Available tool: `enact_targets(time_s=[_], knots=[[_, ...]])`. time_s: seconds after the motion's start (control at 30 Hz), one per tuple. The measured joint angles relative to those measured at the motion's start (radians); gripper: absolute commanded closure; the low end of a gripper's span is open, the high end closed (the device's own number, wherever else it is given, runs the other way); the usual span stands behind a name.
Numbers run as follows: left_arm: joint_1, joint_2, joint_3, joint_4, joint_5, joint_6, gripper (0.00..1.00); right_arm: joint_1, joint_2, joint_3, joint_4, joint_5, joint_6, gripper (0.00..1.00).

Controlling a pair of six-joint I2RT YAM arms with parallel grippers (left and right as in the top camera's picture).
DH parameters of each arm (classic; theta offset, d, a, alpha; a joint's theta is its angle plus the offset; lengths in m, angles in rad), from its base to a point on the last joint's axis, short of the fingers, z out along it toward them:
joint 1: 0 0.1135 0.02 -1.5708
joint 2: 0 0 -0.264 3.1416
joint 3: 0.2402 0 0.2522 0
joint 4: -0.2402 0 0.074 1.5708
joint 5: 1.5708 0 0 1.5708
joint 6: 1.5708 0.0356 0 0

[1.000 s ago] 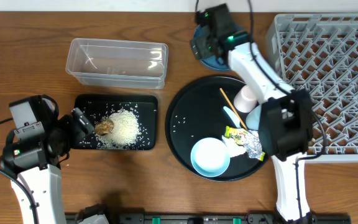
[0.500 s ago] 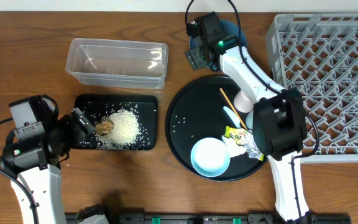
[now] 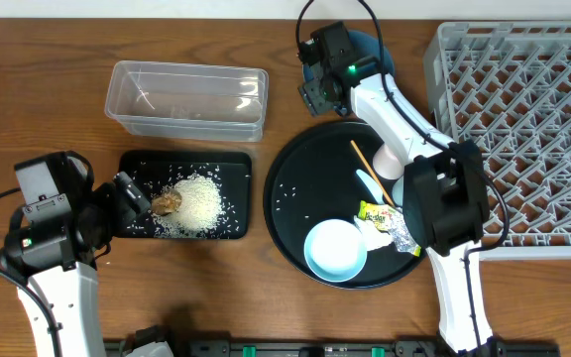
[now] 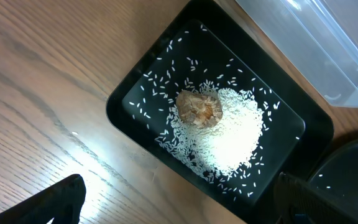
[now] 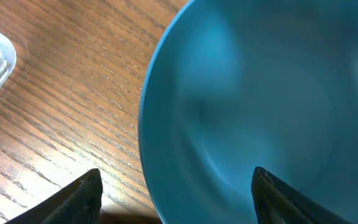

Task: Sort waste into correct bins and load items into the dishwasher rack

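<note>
The dark-blue plate (image 3: 377, 52) lies on the table at the back, above the round tray. My right gripper (image 3: 317, 89) is open at the plate's left edge; in the right wrist view the plate (image 5: 260, 93) fills the frame and its rim lies between the open fingers (image 5: 176, 199). My left gripper (image 3: 132, 193) is open and empty at the left end of the shallow black tray (image 3: 231, 169), which holds the white rice (image 3: 201, 203) and brown lump (image 3: 168, 202); the lump (image 4: 199, 109) also shows in the left wrist view. The clear tub (image 3: 186, 97) stands behind it.
A round black tray (image 3: 300, 178) holds a pale-blue bowl (image 3: 335, 250), white cup (image 3: 393, 159), wooden stick (image 3: 369, 169), white spoon (image 3: 367, 182), yellow-green wrapper (image 3: 375, 212), foil (image 3: 402, 234) and tissue (image 3: 369, 231). The grey rack (image 3: 523, 119) stands at the right. A light-blue cup shows in part behind my right arm.
My right gripper has moved left from above the plate to its left edge. The left arm has not moved.
</note>
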Motion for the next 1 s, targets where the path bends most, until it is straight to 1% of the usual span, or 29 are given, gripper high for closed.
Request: enact_targets(time_s=[0.17, 0.4, 0.47, 0.5, 0.53, 0.57, 0.63, 0.67, 0.8, 0.87, 1.0], knots=[[0.0, 0.0, 0.0, 0.0, 0.0, 0.0, 0.02, 0.0, 0.004, 0.0, -0.004, 0.0, 0.0, 0.28], [0.0, 0.0, 0.0, 0.0, 0.0, 0.0, 0.02, 0.0, 0.033, 0.0, -0.003, 0.0, 0.0, 0.31], [0.0, 0.0, 0.0, 0.0, 0.0, 0.0, 0.02, 0.0, 0.033, 0.0, -0.003, 0.0, -0.003, 0.39], [0.0, 0.0, 0.0, 0.0, 0.0, 0.0, 0.02, 0.0, 0.033, 0.0, -0.003, 0.0, -0.005, 0.46], [0.0, 0.0, 0.0, 0.0, 0.0, 0.0, 0.02, 0.0, 0.033, 0.0, -0.003, 0.0, -0.005, 0.58], [0.0, 0.0, 0.0, 0.0, 0.0, 0.0, 0.02, 0.0, 0.033, 0.0, -0.005, -0.001, -0.01, 0.67], [0.0, 0.0, 0.0, 0.0, 0.0, 0.0, 0.02, 0.0, 0.033, 0.0, -0.011, -0.001, -0.009, 0.79], [0.0, 0.0, 0.0, 0.0, 0.0, 0.0, 0.02, 0.0, 0.033, 0.0, -0.013, 0.001, -0.008, 0.83], [0.0, 0.0, 0.0, 0.0, 0.0, 0.0, 0.02, 0.0, 0.033, 0.0, -0.015, 0.0, -0.003, 0.95], [0.0, 0.0, 0.0, 0.0, 0.0, 0.0, 0.02, 0.0, 0.033, 0.0, -0.013, -0.003, 0.002, 0.99], [0.0, 0.0, 0.0, 0.0, 0.0, 0.0, 0.02, -0.003, 0.033, 0.0, -0.014, -0.036, 0.01, 0.99]])
